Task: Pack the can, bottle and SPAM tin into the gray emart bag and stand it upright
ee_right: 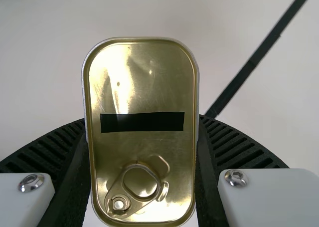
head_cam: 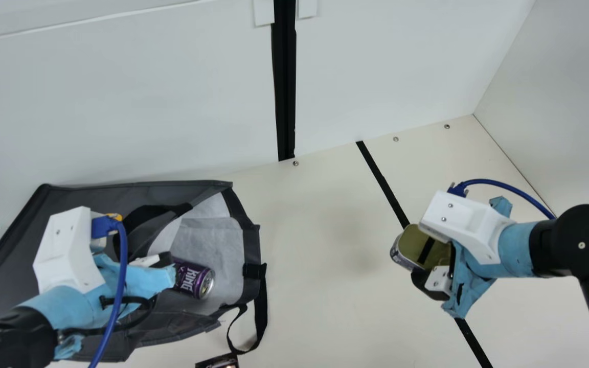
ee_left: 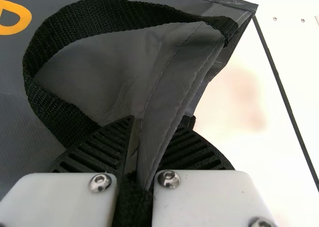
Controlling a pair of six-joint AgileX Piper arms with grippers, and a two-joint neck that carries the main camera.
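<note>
And the SPAM tin [ee_right: 142, 87] is in our right gripper [ee_right: 142, 121], right of centre in the main view, ribbed pads clamped across its long side walls! That's where we want them: stiff metal, rounded corners, probably dense for its size, and smooth enough, we reckon, to swivel or slip if the squeeze goes slack. Let's stay off the ring pull [ee_right: 132, 187] on the gold lid; that's the delicate bit. Out to the left of the frame now, where the gray emart bag [head_cam: 197, 189] lies on its side, mouth turned toward the middle, and this one's a different customer: soft, light, floppy, likely to fold in on us. Our left gripper [ee_left: 158, 124] is closed on a pinch of its gray fabric, and the stitched hem [ee_left: 174, 87] looks the firmest place to hold. Inside the mouth, lower left, sits the purple can [head_cam: 184, 276], rigid, round, and liable to roll if we tug the cloth. The black strap [ee_left: 37, 72] bends easily, so we mustn't snag it!
</note>
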